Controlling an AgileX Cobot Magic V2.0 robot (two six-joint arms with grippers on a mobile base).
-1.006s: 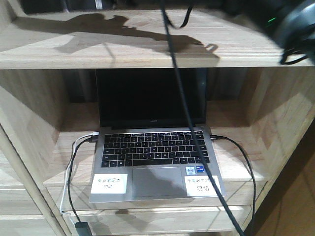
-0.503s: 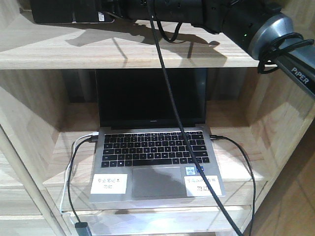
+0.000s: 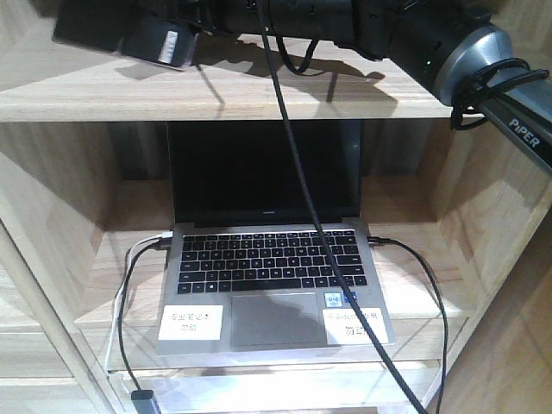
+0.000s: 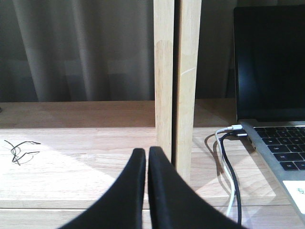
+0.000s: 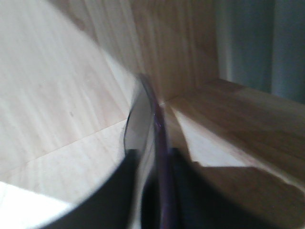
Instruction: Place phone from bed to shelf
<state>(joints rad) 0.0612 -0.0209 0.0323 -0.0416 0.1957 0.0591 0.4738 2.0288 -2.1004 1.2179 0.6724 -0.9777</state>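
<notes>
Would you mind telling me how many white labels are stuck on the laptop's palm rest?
2. One white label sits left of the touchpad, the other right of it, both on the laptop. A cable crosses the right one, so small stickers may be hidden.

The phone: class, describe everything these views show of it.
The phone is a thin, dark, glossy slab with a small white sticker, let go and tipping at the upper shelf, its left end raised. The right gripper has opened around it, edge-on between black fingers. Its rim looks purplish, though that view is blurred.
</notes>
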